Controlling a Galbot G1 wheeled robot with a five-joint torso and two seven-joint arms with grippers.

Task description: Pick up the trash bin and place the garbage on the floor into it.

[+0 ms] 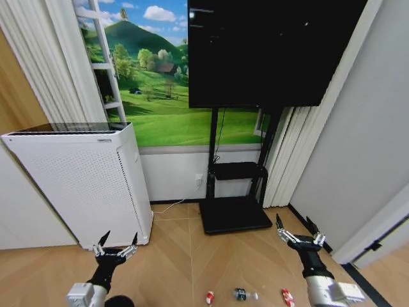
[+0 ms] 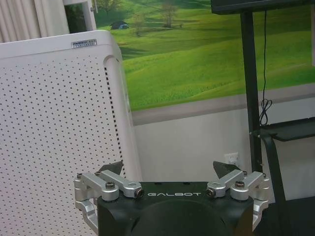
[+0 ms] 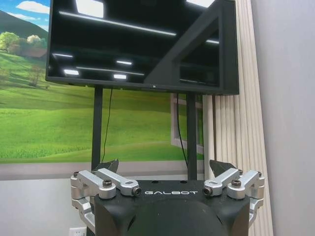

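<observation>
The garbage lies on the floor (image 1: pixel 185 256) near the view's lower edge: a red-and-white piece (image 1: pixel 209 297), a small bottle (image 1: pixel 241 294) and another red-and-white piece (image 1: pixel 287 297). My left gripper (image 1: pixel 120 238) is raised and open with nothing in it, left of the litter and in front of the white appliance. My right gripper (image 1: pixel 293 222) is also open and holds nothing, up and to the right of the litter. A dark rounded shape (image 1: pixel 119 302) shows beside my left arm; I cannot tell whether it is the trash bin. Both grippers (image 2: pixel 168 167) (image 3: pixel 164 164) point at the wall.
A white perforated appliance (image 1: pixel 83 185) stands at the left against the wall. A black TV stand base (image 1: pixel 235 214) and its posts carry a large dark screen (image 1: pixel 268 51) ahead. Curtains (image 1: pixel 300 153) and a grey wall (image 1: pixel 364 141) close the right side.
</observation>
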